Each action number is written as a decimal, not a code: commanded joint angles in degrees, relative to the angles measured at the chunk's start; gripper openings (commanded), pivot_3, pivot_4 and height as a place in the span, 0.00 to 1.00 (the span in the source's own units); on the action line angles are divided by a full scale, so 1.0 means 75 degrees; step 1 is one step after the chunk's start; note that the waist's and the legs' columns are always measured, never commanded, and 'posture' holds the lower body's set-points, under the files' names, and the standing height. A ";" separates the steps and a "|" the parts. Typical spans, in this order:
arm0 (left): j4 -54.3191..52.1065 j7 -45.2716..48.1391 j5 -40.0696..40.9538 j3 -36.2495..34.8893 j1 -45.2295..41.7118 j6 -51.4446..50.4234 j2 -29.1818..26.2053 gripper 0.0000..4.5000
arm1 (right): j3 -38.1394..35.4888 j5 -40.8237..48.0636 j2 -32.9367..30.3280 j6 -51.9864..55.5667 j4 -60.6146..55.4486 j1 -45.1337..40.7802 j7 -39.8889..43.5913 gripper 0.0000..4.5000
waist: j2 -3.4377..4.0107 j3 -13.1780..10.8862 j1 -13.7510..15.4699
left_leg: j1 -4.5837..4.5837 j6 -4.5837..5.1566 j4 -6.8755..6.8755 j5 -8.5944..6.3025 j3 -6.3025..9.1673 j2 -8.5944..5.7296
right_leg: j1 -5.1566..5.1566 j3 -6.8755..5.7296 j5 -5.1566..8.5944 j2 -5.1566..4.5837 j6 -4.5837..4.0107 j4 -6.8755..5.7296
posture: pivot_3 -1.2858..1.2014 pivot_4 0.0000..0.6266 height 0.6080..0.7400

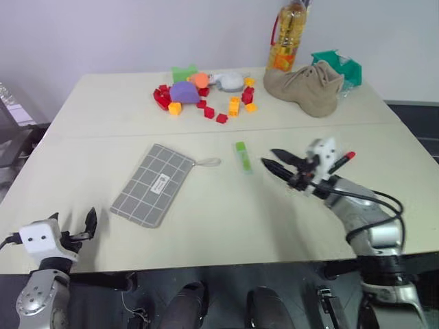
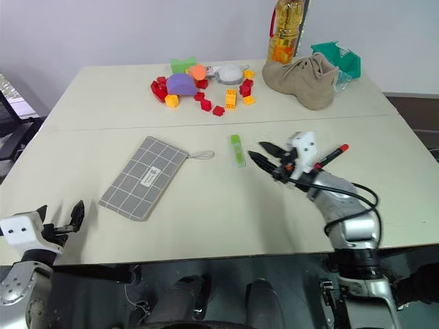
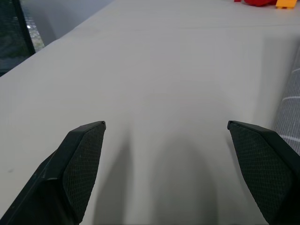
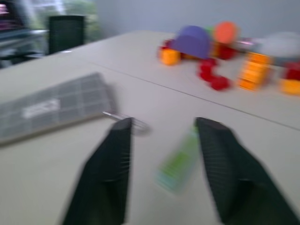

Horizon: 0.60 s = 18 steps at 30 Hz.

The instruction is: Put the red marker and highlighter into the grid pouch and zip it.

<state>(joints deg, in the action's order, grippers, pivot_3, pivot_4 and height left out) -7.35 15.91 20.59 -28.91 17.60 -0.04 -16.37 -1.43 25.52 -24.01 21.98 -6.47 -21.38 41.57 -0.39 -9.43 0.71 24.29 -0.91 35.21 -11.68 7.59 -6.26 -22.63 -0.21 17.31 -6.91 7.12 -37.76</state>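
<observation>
Light-green, the highlighter [image 1: 241, 157] lay bare on the table [image 1: 103, 103] at three o'clock of the grid pouch [image 1: 153, 183], just past its cord pull. The right gripper [image 1: 276, 165] hovered close at the highlighter's four o'clock, fingers apart with nothing between them. The red marker [image 1: 341, 161] lay behind that wrist, at the highlighter's three o'clock. The left gripper [image 1: 81, 229] stood wide open at the pouch's seven o'clock. Moving to the pouch's cord-pull side looked the step in hand; next, pass the highlighter and reach the pouch. The pouch's white label was too small to read.
</observation>
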 commanded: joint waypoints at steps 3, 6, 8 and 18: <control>-0.0359 0.0324 -0.0151 0.0105 0.0434 0.0553 0.0011 1.00 | 0.1119 -0.0809 0.0818 -0.0072 0.0260 -0.0880 -0.0481 0.01 | -0.0002 0.0001 -0.0020 | 0.0000 0.0000 -0.0004 0.0000 0.0001 0.0003 | -0.0004 0.0000 -0.0003 0.0003 -0.0005 0.0002 | 0.52 0.24 1.00; -0.0422 0.0522 -0.0305 0.0245 0.0609 0.0734 -0.0063 1.00 | 0.1697 -0.1202 0.1406 -0.0100 0.0668 -0.1204 -0.0685 0.01 | -0.0003 0.0002 -0.0019 | 0.0000 -0.0002 -0.0005 0.0001 0.0008 0.0005 | -0.0024 -0.0004 -0.0004 0.0007 -0.0007 0.0003 | 0.52 0.24 1.00; -0.0498 0.0672 -0.0398 0.0304 0.0736 0.0866 -0.0126 1.00 | 0.2215 -0.1679 0.1767 -0.0212 0.0993 -0.1434 -0.0851 0.01 | -0.0003 0.0002 -0.0036 | 0.0000 -0.0002 -0.0005 0.0001 0.0006 0.0004 | -0.0027 -0.0003 -0.0006 0.0007 -0.0009 0.0005 | 0.52 0.24 1.00; -0.0985 0.1086 -0.1056 0.0686 0.1463 0.1431 -0.0336 1.00 | 0.3204 -0.2843 0.3688 0.0425 0.3596 -0.2976 -0.1604 0.01 | -0.0003 0.0003 -0.0237 | 0.0000 -0.0016 -0.0031 0.0007 0.0004 0.0008 | -0.0063 0.0000 -0.0011 0.0015 -0.0017 -0.0010 | 0.52 0.24 1.00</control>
<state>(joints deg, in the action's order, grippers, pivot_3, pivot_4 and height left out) -12.55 23.68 13.41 -23.45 27.55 9.07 -18.23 22.58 4.71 2.15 24.35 19.40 -41.88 30.19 -0.42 -9.41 -1.07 24.29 -1.04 34.99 -11.63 7.62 -6.19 -23.12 -0.21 17.23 -6.79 7.00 -37.86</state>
